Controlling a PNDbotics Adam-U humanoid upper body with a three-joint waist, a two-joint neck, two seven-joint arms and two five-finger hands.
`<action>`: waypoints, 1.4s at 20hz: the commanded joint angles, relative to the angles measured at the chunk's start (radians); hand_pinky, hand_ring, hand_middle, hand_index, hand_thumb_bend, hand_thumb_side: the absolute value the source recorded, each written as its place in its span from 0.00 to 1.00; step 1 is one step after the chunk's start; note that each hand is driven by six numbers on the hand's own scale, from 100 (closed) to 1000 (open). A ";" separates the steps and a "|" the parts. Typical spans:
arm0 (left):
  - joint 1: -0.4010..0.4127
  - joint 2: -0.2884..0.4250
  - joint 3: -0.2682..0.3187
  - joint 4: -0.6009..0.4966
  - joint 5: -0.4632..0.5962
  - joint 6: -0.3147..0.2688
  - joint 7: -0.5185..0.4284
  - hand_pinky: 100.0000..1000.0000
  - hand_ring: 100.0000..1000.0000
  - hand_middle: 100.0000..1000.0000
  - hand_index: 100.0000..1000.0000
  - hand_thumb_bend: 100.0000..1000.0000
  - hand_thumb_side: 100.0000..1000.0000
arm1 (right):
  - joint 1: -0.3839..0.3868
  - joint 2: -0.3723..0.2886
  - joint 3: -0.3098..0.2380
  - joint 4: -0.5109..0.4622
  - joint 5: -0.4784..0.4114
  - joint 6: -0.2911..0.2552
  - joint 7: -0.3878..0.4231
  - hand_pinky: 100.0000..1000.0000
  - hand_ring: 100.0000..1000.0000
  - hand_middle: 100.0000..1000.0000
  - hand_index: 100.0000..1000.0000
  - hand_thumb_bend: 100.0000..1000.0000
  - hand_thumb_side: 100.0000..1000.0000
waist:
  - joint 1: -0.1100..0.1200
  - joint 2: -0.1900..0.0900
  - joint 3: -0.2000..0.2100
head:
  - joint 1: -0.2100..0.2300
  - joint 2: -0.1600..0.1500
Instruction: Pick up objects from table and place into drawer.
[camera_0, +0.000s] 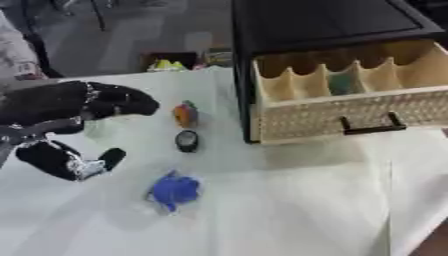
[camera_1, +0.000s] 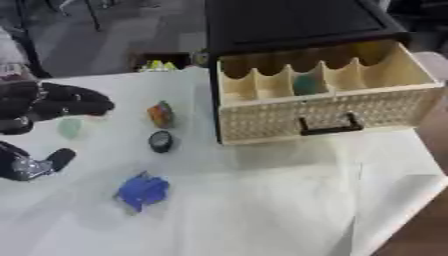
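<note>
Leftmost, the robot's left hand (camera_0: 74, 125) hovers above the white table (camera_0: 289, 210), fingers and thumb spread, grasping nothing. Just beyond lie an orange object (camera_0: 185, 114), a black round object (camera_0: 186, 140) and a blue crumpled object (camera_0: 175, 190). Farther right, the drawer (camera_0: 350, 100) stands open, a green item (camera_0: 343, 84) inside a middle compartment.
</note>
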 joint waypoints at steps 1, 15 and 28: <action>-0.023 0.011 -0.001 -0.005 -0.024 -0.202 -0.192 0.75 0.93 0.90 1.00 0.00 0.80 | -0.010 -0.013 -0.010 -0.014 -0.005 0.004 0.001 0.32 0.49 0.44 0.67 0.06 0.64 | -0.002 -0.019 0.000 | 0.000 -0.013; -0.043 -0.047 -0.051 0.048 -0.108 -0.188 -0.218 0.75 0.93 0.90 1.00 0.00 0.99 | -0.012 -0.004 -0.012 -0.014 -0.010 0.009 0.002 0.32 0.49 0.44 0.67 0.04 0.60 | 0.000 -0.017 -0.003 | -0.002 -0.009; -0.033 -0.031 -0.119 -0.033 -0.150 -0.230 -0.370 0.78 0.96 0.92 1.00 0.00 1.00 | -0.014 0.003 -0.013 -0.014 -0.014 0.012 0.002 0.32 0.49 0.44 0.67 0.03 0.59 | 0.003 -0.018 -0.004 | -0.005 -0.007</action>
